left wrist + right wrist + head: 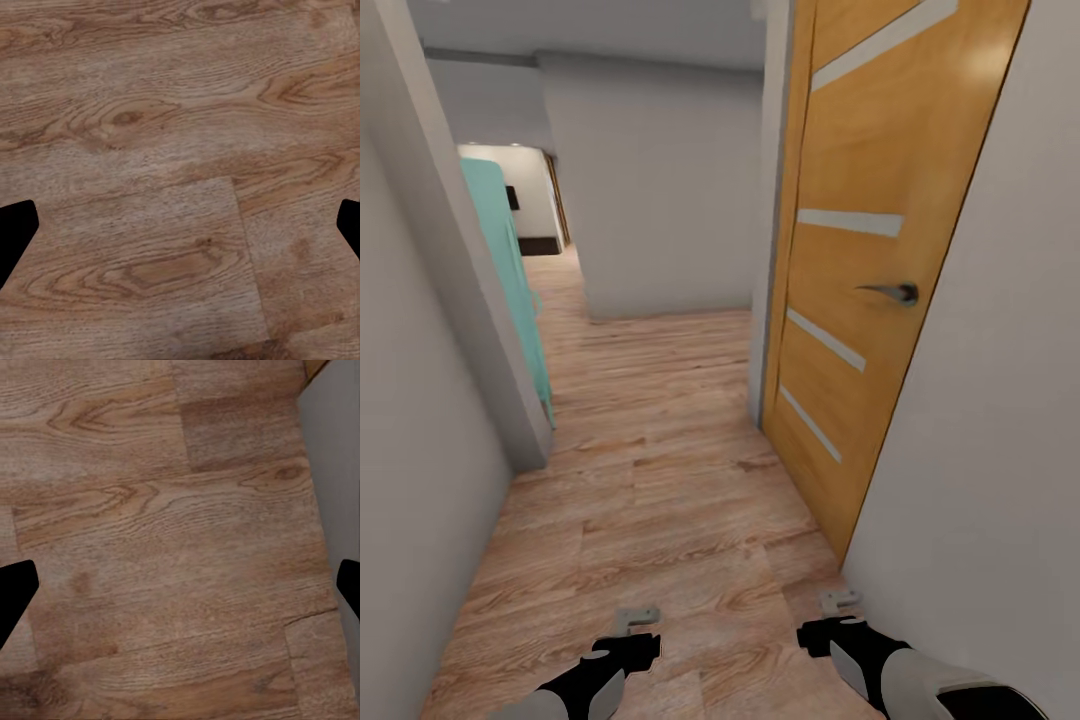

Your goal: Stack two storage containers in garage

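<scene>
The two storage containers are out of view, and so is the garage. I am in a narrow hallway with a light wood-plank floor. My left gripper hangs low over the planks and is open, its dark fingertips wide apart with bare wood between them. My right gripper hangs at the same height close to the right wall. It is open too, its fingertips spread over bare planks.
An orange wooden door with a metal handle stands shut in the right wall. A grey wall is close on the left, with a teal fridge-like cabinet behind it. The hallway runs ahead to a white wall and bends left.
</scene>
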Robot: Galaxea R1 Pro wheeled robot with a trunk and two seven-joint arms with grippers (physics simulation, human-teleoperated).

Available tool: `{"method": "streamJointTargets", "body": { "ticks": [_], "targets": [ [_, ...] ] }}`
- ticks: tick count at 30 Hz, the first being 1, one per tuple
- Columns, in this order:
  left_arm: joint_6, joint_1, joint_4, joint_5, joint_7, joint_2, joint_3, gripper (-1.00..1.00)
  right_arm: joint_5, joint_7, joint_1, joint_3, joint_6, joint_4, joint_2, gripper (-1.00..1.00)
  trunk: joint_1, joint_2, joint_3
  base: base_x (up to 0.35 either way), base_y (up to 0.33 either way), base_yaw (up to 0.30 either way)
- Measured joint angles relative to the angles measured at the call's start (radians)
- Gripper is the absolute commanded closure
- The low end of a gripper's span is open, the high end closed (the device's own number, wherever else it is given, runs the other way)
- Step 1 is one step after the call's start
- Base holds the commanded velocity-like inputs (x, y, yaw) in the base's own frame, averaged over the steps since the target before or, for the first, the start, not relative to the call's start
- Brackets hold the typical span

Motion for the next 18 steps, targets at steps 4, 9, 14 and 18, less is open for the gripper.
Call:
{"method": "streamJointTargets", "body": {
  "ticks": [4, 9, 14, 18],
  "targets": [
    [0.0, 0.0, 0.0, 0.0, 0.0, 0.0, 0.0, -1.0, 0.0, 0.0, 0.0, 0.0, 0.0, 0.0, 0.0, -1.0, 0.0, 0.0, 0.0, 0.28, 0.0, 0.288],
    [0.0, 0.0, 0.0, -0.001, 0.001, 0.0, 0.0, -1.0, 0.0, 0.0, 0.0, 0.0, 0.0, 0.0, 0.0, -1.0, 0.0, 0.0, 0.0, 0.251, 0.0, 0.288],
    [-0.001, 0.0, 0.0, -0.001, 0.001, 0.0, 0.0, -1.0, 0.0, 0.0, 0.0, 0.0, 0.0, 0.0, 0.0, -1.0, 0.0, 0.0, 0.0, 0.241, 0.0, 0.288],
    [-0.004, 0.0, 0.0, -0.001, 0.001, 0.0, 0.0, -1.0, 0.0, 0.001, 0.0, 0.0, 0.0, 0.0, 0.0, -1.0, 0.0, 0.0, 0.0, 0.231, 0.0, 0.288]
  ]
}}
